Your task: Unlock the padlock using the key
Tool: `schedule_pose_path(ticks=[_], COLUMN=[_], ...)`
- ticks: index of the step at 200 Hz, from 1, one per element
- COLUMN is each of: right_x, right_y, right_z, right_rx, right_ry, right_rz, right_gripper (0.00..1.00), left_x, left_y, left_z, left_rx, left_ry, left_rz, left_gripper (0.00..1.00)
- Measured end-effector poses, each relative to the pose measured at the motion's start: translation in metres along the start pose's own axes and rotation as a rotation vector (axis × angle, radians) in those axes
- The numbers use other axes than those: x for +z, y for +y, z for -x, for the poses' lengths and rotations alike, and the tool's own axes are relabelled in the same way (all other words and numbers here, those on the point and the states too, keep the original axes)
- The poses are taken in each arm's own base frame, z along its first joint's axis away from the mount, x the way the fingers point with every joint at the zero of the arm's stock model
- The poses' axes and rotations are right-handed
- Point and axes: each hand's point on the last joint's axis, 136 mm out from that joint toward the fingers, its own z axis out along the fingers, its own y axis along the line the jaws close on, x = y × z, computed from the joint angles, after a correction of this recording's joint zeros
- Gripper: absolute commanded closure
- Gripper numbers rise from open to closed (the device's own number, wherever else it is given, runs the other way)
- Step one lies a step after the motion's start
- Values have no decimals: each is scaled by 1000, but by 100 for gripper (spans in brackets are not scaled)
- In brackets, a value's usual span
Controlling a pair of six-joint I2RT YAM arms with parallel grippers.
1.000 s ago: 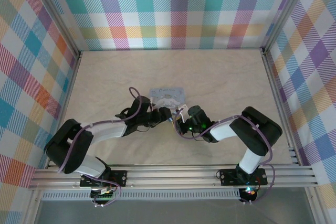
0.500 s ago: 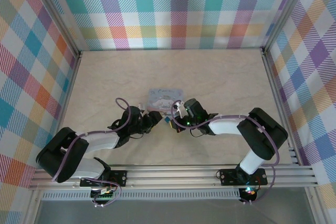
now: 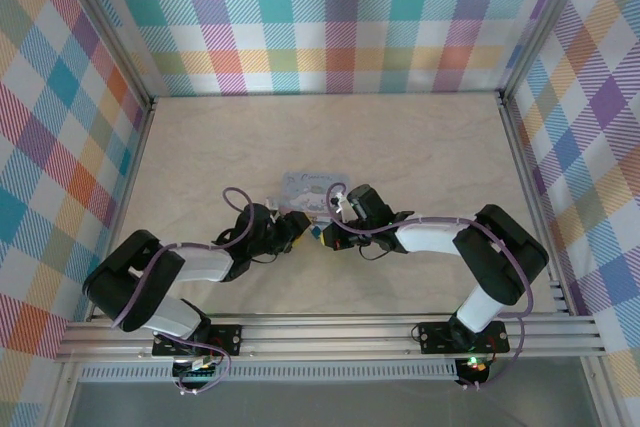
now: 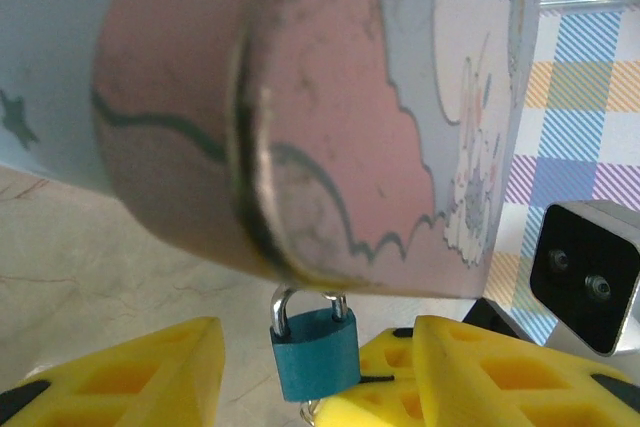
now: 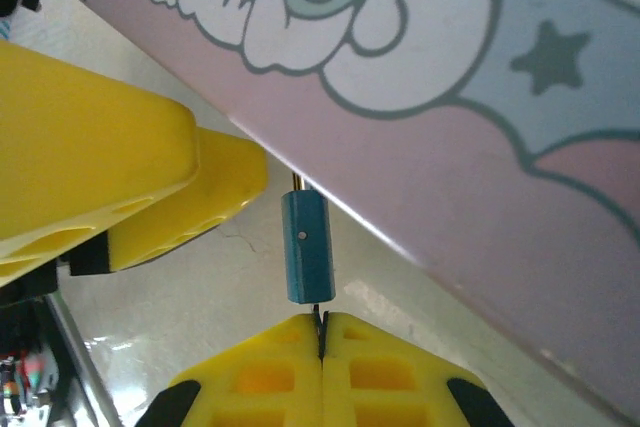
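Padlock (image 5: 307, 247) just above key (image 5: 319, 316) pinched by right tool (image 5: 322, 331).

Overhead camera looks down; both wrist cameras closely share the padlock (image 4: 314, 352).

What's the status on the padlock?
Left gripper open, just short of padlock. Right gripper shut on key at padlock's underside. Padlock hangs closed from cartoon tin; nothing blocking.

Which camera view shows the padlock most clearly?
The left wrist view: the padlock faces the camera, body and shackle plain, below the tin. The right wrist view shows it edge-on; the top view gives a tiny teal speck.
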Motion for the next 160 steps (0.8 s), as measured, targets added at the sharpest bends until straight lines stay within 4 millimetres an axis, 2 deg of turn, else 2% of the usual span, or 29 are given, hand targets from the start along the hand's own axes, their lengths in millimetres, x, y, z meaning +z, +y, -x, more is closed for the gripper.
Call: schedule_pose_path(ticks=[80,160], right_x=[0,0], right_y=[8,13], right_z=[0,4], right_rx=[197,297], right_ry=[12,3], right_rz=[38,65], right_gripper=[100,99], left_x=[10,13], left_y=[11,3], left_z=[-9,-8], left_rx=[-42,-57], left_ry=[18,-3], left_rz=[24,-7], left_gripper=[55,67])
